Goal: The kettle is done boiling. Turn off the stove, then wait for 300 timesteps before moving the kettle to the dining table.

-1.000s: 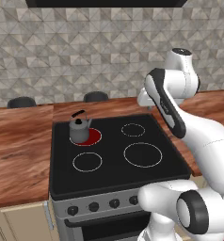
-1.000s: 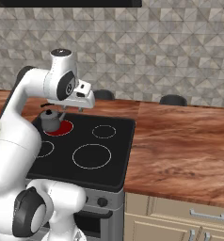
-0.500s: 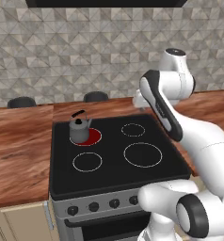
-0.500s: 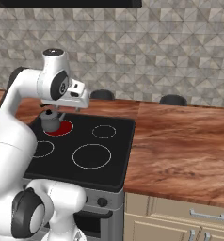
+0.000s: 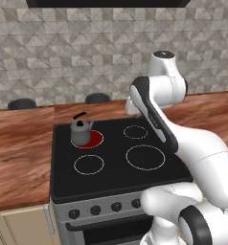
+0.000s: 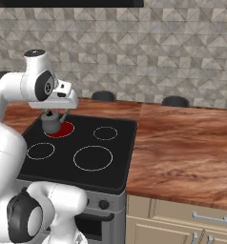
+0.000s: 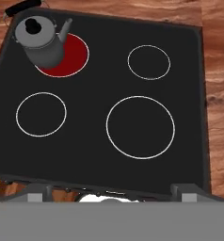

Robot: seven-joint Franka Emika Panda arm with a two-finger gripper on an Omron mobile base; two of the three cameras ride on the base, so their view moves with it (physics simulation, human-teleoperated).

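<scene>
Jaws wide, empty; kettle (image 7: 40, 41) lidded on glowing red burner (image 7: 69, 56).

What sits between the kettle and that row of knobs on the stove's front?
In the left base view, between the kettle and the knobs lies only bare black glass with one unlit burner ring.

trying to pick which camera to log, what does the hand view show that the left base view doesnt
Hand view alone: a steeper look down at the kettle's lid knob.
Left base view alone: the front knobs, the tiled wall, two black stools behind the counter, and the white arm.
Both: the kettle on the glowing red burner of the stove, with wood counter beside.
</scene>
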